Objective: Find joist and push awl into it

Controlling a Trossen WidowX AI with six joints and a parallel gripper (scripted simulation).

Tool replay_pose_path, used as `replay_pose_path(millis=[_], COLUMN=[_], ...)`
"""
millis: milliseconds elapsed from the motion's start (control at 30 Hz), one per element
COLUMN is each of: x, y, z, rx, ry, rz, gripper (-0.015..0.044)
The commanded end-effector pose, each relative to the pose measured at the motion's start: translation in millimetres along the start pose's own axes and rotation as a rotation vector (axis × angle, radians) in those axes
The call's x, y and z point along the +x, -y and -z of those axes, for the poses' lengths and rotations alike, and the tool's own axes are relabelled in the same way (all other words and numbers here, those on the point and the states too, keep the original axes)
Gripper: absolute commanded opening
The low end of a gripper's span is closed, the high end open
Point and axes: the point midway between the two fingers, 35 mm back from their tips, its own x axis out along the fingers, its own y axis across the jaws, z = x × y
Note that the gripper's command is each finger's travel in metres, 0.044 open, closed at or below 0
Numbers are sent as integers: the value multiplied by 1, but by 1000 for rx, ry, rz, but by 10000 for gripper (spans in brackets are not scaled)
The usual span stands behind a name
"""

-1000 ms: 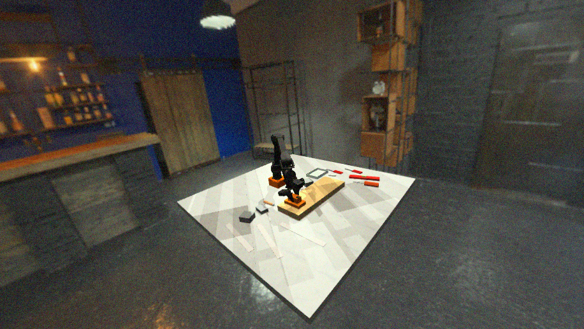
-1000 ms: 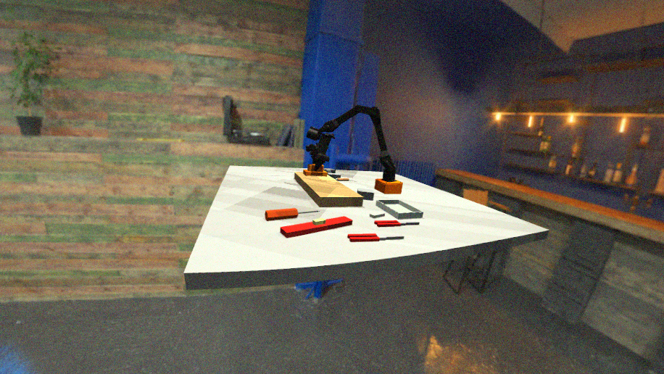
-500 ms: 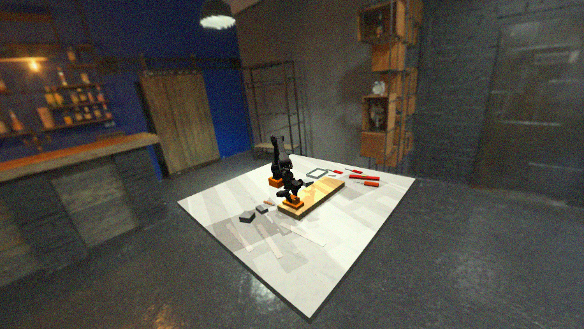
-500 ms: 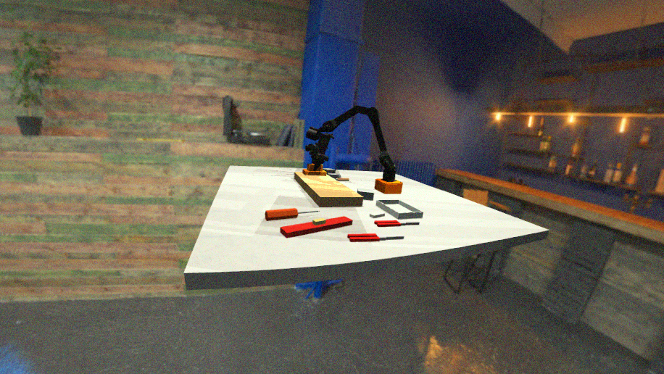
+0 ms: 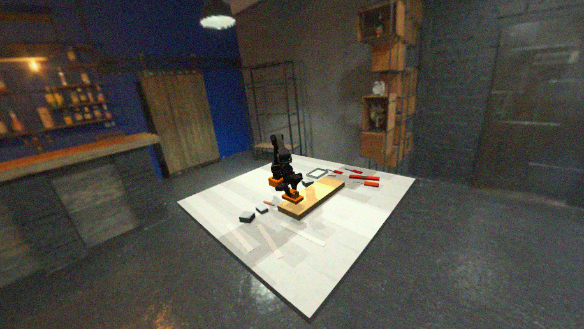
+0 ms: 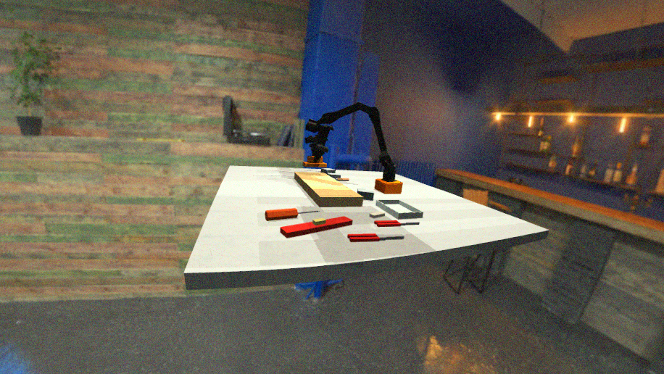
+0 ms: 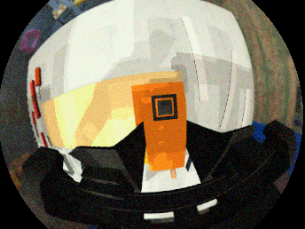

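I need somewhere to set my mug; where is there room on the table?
In the top view, room shows between the panel and the right-hand table edge, and between the pale strips and the nearest corner. It's crowded around the tray and red-handled tools.

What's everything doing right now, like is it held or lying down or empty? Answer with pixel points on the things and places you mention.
Black robot pincer [image 5: 292,193] [image 6: 316,158] [image 7: 161,122]: shut on the stud finder.
Orange block-shaped stud finder [image 5: 291,198] [image 6: 314,164] [image 7: 163,141]: held at one end of the panel; can't tell if touching.
Yellowish wooden floor panel [image 5: 322,190] [image 6: 325,185] [image 7: 66,120]: flat, no hole seen.
Grey rectangular tray [image 5: 312,176] [image 6: 410,215]: nothing seen inside.
Long red bar [image 5: 363,177] [image 6: 301,227] [image 7: 35,99]: lying down.
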Motion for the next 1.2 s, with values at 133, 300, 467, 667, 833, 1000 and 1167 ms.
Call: replay_pose_path(millis=[133,300,467,667,833,1000,1167], x=[-50,-54,-50,-42,-37,-32,-29], y=[1,1,-14,-52,-85,-118,-151], z=[-11,-12,-18,-31,-39,-45,-47], rx=[-8,-8,-45,-133,-208,-282,-357], ry=[16,16,15,11,8,6,4], rz=[7,7,-5,-35,-60,-84,-109], gripper=[0,0,0,0,0,0,0])
